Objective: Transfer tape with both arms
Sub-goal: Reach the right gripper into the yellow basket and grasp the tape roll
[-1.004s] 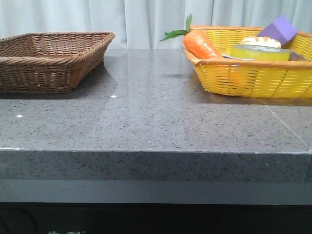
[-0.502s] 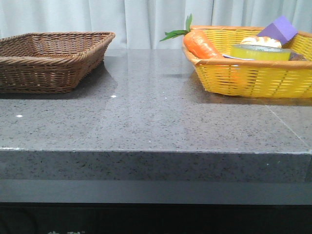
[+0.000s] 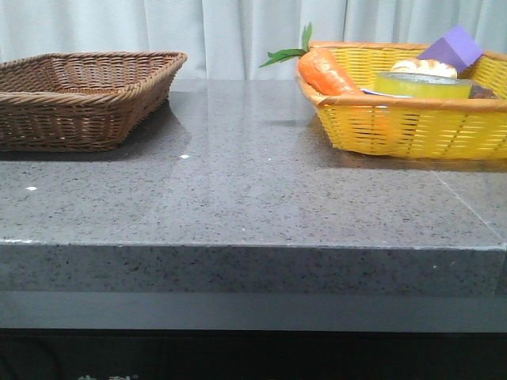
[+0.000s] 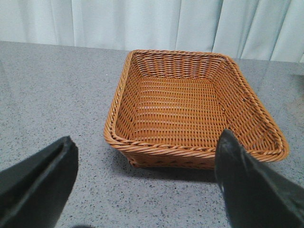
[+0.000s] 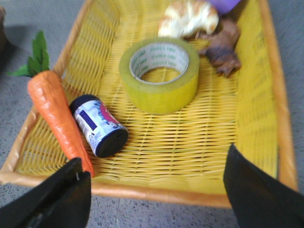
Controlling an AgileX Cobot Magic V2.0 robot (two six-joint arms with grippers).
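Both claws spread, tape waiting in the yellow basket

My right gripper (image 5: 156, 190) hung with its jaws wide apart and empty over the near rim of the yellow basket (image 5: 142, 192), and my left gripper (image 4: 147, 183) was spread just as wide, facing the brown basket (image 4: 190, 152) on the left side of the table. The tape (image 5: 159, 76) lay flat on the basket floor toward the far end, hole up, near the bun (image 5: 190, 16), with the can (image 5: 99, 126) and the carrot (image 5: 57, 114) lying to its left. I judged it light and stiff, its outer wrap slick, so 1 finger in the core and 1 outside on the wall seemed the surest hold. The table (image 3: 238, 198) was glossy grey speckled stone, with pale curtains (image 3: 238, 32) behind it.
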